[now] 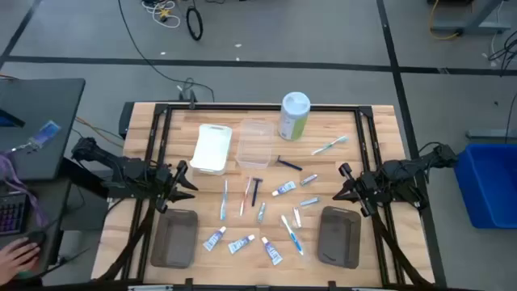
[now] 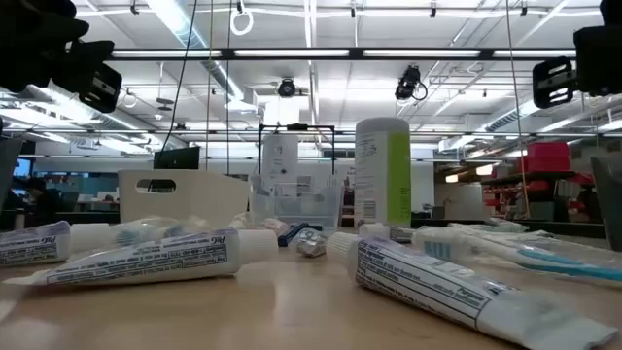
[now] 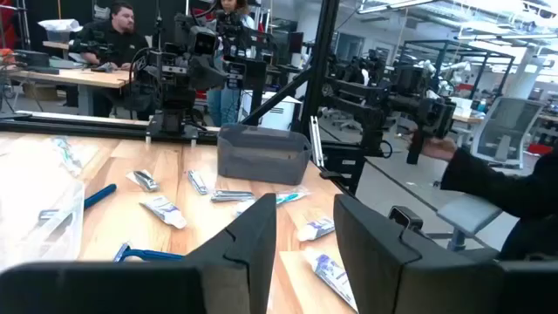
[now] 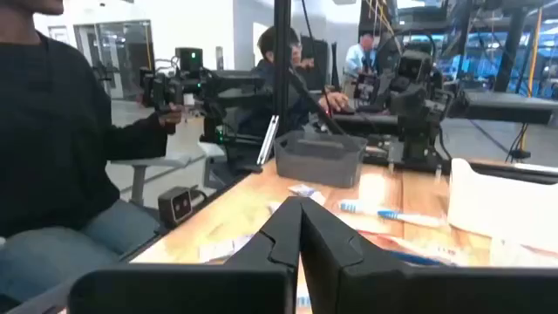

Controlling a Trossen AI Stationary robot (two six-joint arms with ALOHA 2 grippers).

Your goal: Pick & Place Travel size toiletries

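The travel size toiletries lie loose on the wooden table's middle: white tubes with white caps [image 1: 241, 243], toothbrushes [image 1: 224, 200], two dark blue razors [image 1: 256, 191] and small silvery tubes [image 1: 308, 179]. Tubes lie close to the camera in the low view [image 2: 146, 255]. My left gripper [image 1: 184, 179] hovers at the table's left, open and empty, its fingers pointing at the pile; its wrist view shows tubes beyond the gap [image 3: 305, 235]. My right gripper [image 1: 342, 183] hovers at the table's right, shut and empty, as its wrist view shows [image 4: 299, 218].
Two grey trays stand near the front edge, one left [image 1: 176, 238], one right [image 1: 339, 236]. A white tray [image 1: 212, 148], a clear tray [image 1: 254, 143] and a tall green-and-white canister [image 1: 294, 115] stand at the back. People sit beyond the table's sides; a hand [image 1: 16, 255] shows at the left.
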